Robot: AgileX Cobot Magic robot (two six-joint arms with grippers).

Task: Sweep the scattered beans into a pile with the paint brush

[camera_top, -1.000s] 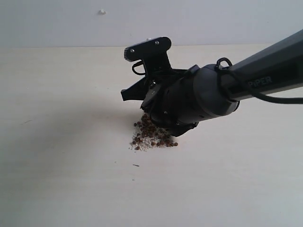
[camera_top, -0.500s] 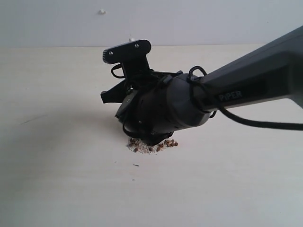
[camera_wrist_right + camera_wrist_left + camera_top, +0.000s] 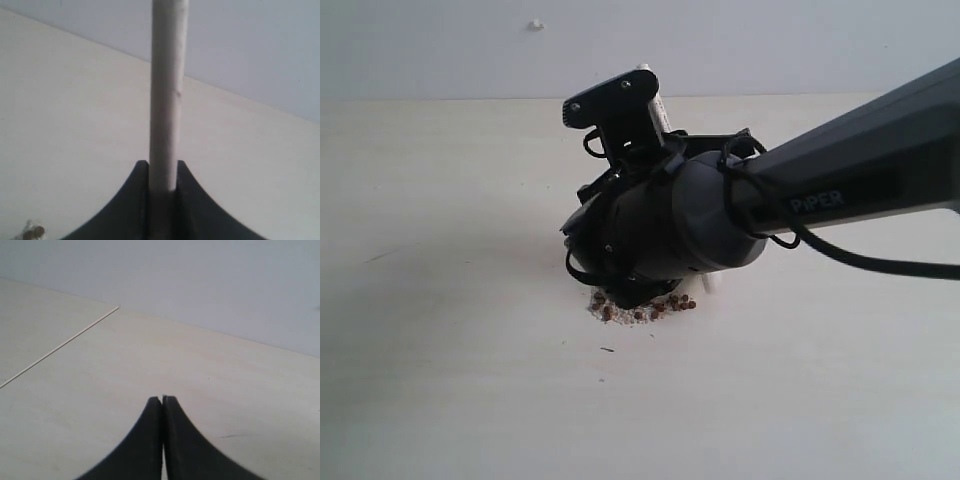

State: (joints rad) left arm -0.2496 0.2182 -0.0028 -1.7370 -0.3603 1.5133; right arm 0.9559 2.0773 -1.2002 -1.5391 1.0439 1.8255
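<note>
Gripping brush handle: right gripper, jaws narrowly apart, clamped on it. Small heap of beans on table, just below that gripper. Jaws of left gripper pressed together, holding nothing, over table.

The single readable marking is the word "PIPER", printed in pale capital letters along the dark forearm link of the right arm, shown in the exterior view.
</note>
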